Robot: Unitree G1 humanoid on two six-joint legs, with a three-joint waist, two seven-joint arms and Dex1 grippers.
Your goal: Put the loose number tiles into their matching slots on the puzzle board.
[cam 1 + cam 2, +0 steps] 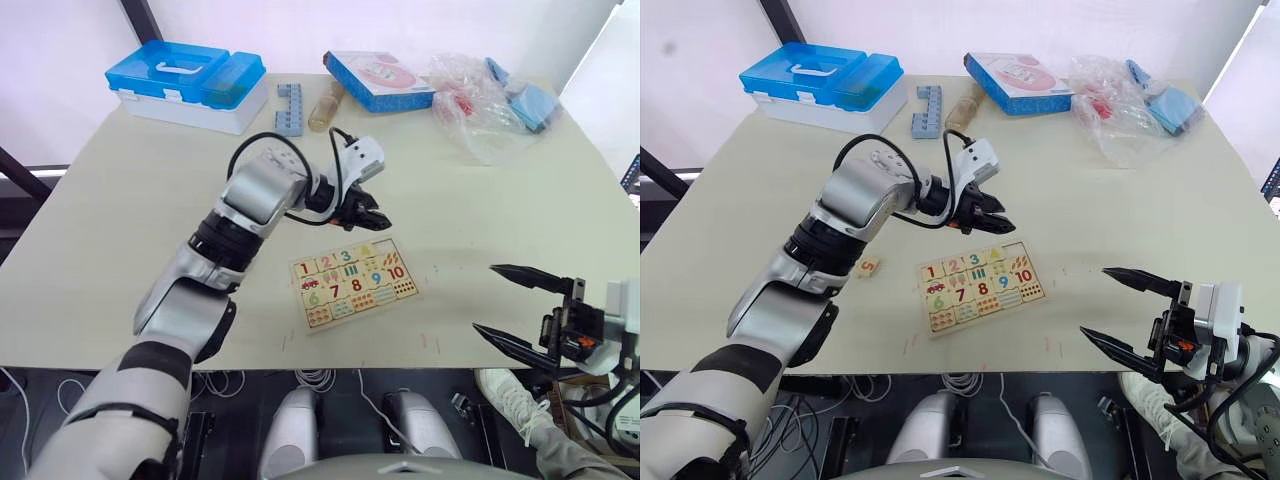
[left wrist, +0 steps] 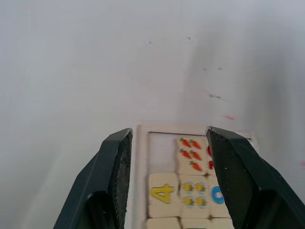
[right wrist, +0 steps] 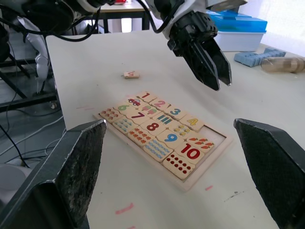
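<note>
With all but one tile seated, notes follow.
Left gripper (image 1: 990, 222): empty, fingers parted, over puzzle board (image 1: 980, 284).
Right gripper (image 1: 1118, 310): spread wide, idle.
Tile 5 (image 1: 868, 267): board's 9 o'clock.
Empty slot (image 3: 213, 134): top row.
Risk: reaching across nudges board.

Puzzle board (image 1: 980, 287) lies mid-table; 1 loose tile (image 1: 868, 267) sits to its left.

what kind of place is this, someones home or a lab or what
Probably a lab or test room, not a home: a plain pale table set with a number puzzle board, a blue plastic case, and loose cables on the floor below.
</note>
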